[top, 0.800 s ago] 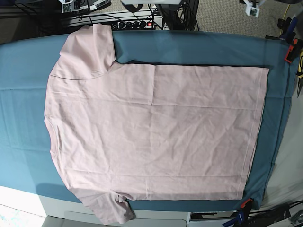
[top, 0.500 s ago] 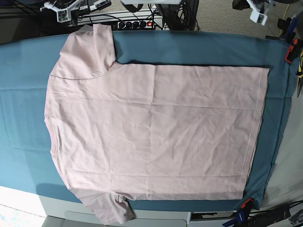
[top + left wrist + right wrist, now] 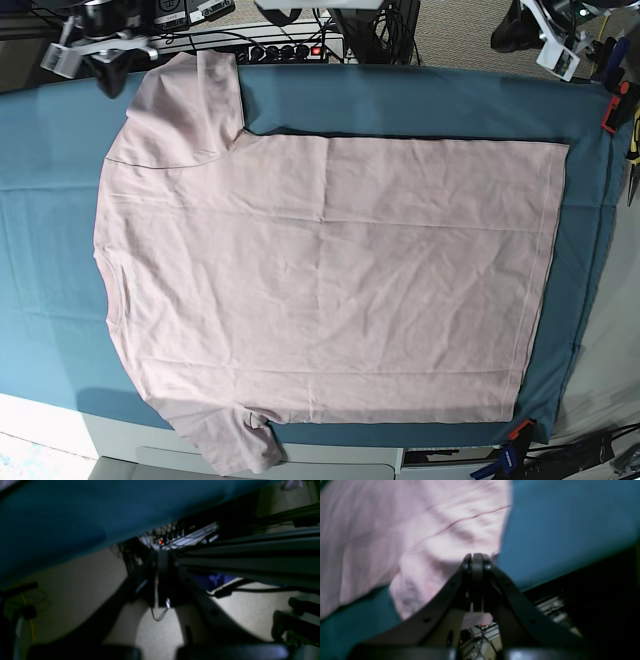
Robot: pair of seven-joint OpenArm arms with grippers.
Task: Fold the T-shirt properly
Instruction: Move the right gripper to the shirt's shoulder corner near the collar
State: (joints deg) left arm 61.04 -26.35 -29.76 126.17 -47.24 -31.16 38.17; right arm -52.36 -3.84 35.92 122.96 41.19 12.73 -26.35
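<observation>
Hovering right tool (image 3: 477, 562) closed, empty, above T-shirt (image 3: 320, 280) sleeve.

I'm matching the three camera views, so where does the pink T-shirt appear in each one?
Base: the T-shirt lies flat across the middle, collar at the left.
Right wrist: its body fills the upper left, its sleeve the middle, beyond the shut right gripper.
Left wrist: not in view, apart from a small bit at the top left corner and perhaps a blurred pale scrap at the top right corner.
Shared landmark: the teal table cloth.
</observation>
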